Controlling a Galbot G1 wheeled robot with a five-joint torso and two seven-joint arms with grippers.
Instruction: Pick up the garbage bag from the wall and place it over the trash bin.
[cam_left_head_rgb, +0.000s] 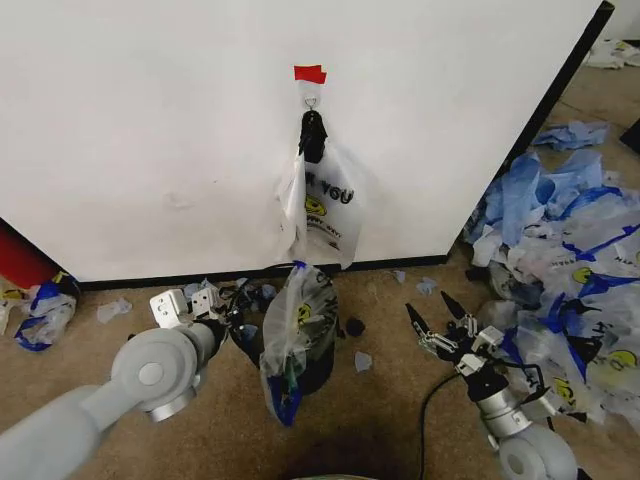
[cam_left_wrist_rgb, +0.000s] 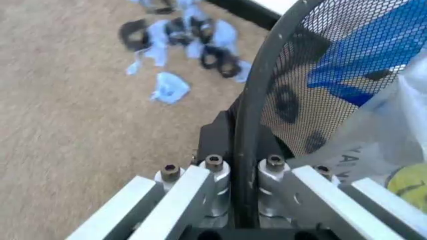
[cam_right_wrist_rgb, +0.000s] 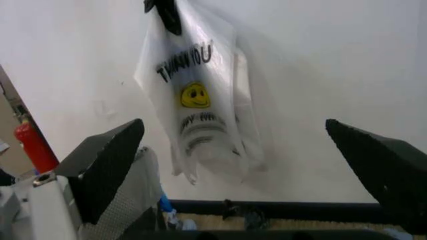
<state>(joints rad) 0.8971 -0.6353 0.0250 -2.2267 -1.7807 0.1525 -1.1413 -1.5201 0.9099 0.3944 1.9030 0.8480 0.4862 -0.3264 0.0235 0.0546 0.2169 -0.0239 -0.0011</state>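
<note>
Garbage bag on wall: one thin see-through garbage bag (cam_left_head_rgb: 325, 210) hangs flat against the wall (cam_left_head_rgb: 150, 120) from a small metal hook (cam_left_head_rgb: 311, 101), just under one red tape strip (cam_left_head_rgb: 310, 73); black lettering and a yellow smiley show on it.
Right claw: the right claw (cam_left_head_rgb: 440, 318) sits low above the floor, below and to the right of the hanging bag and well apart from it; its two black pointed fingers (cam_right_wrist_rgb: 107, 165) are spread wide and hold nothing.
Left claw: the left claw (cam_left_wrist_rgb: 237, 185) is clamped on the rim of the trash bin (cam_left_head_rgb: 305, 345), the thin black rim passing between its two metal fingers (cam_left_wrist_rgb: 213, 172).
Trash bin: one round black wire-mesh bin, standing on the floor directly below the hanging bag; a second crinkled clear bag (cam_left_head_rgb: 295, 335) with blue patches is draped over it.
Floor: brown carpet (cam_left_head_rgb: 390, 410), scattered with small blue and black scraps.
Bag heap: a big blue-and-white heap of bags (cam_left_head_rgb: 570, 260) lies to the right.
Baseboard: black baseboard (cam_left_head_rgb: 180, 281) along the wall's foot.
</note>
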